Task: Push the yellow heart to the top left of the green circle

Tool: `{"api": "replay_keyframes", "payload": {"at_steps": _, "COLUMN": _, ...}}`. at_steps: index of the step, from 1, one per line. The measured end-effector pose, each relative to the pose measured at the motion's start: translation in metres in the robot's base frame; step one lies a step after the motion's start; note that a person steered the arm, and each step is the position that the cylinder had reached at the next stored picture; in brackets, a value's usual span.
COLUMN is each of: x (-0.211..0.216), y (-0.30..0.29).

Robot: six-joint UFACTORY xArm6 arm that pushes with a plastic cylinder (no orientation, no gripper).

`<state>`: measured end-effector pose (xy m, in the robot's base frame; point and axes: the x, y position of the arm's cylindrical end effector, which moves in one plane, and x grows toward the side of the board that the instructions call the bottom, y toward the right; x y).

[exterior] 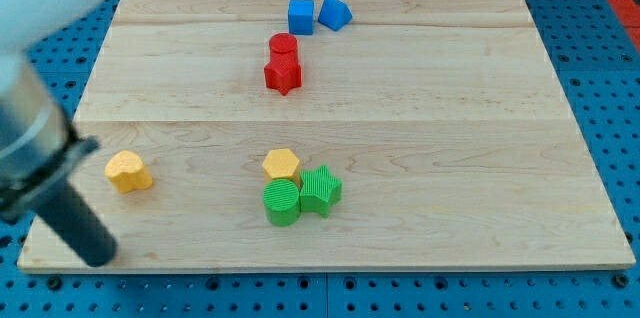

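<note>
The yellow heart (129, 171) lies near the board's left edge, low in the view. The green circle (282, 201) sits at the lower middle, touching a green star (320, 190) on its right and a yellow hexagon (282, 164) just above it. My tip (97, 251) is at the lower left, below and slightly left of the yellow heart, apart from it. The heart is well to the left of the green circle.
A red cylinder (284, 45) and a red star (284, 74) sit together at the upper middle. A blue cube (301, 14) and another blue block (335, 12) are near the top edge. The wooden board (450, 158) lies on a blue pegboard.
</note>
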<state>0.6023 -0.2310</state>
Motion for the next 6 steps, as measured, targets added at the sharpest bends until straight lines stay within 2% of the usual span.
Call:
{"api": "replay_keyframes", "payload": {"at_steps": 1, "x": -0.018, "y": -0.061}}
{"api": "replay_keyframes", "payload": {"at_steps": 2, "x": -0.035, "y": -0.073}}
{"api": "replay_keyframes", "payload": {"at_steps": 3, "x": -0.077, "y": -0.025}}
{"api": "replay_keyframes", "payload": {"at_steps": 4, "x": -0.092, "y": -0.029}}
{"api": "replay_keyframes", "payload": {"at_steps": 6, "x": -0.098, "y": 0.121}}
